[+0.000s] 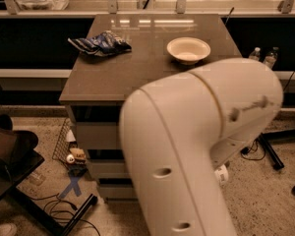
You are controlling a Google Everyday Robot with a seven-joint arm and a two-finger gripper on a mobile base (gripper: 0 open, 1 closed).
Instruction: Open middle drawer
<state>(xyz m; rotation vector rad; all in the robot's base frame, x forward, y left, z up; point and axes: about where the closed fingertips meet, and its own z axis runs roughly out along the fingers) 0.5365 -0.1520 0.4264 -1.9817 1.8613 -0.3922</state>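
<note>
The middle drawer [104, 169] shows only as the left end of a pale front, second of three under the grey-brown cabinet top [113, 77]. Its black handle is hidden. The taller top drawer front [97, 135] is above it and the lowest front [115, 191] below it. My large cream arm [196, 151] fills the lower right of the camera view and covers most of the drawer fronts. My gripper is mostly hidden behind the arm; a white part shows just right of it.
A cream bowl [188, 49] and a blue-striped snack bag [99, 43] lie on the cabinet top. A wire basket with small items [69, 144] leans at the cabinet's left. A black stand [12, 154] and cables lie lower left. Bottles [263, 57] and a black stand leg [270, 151] are at right.
</note>
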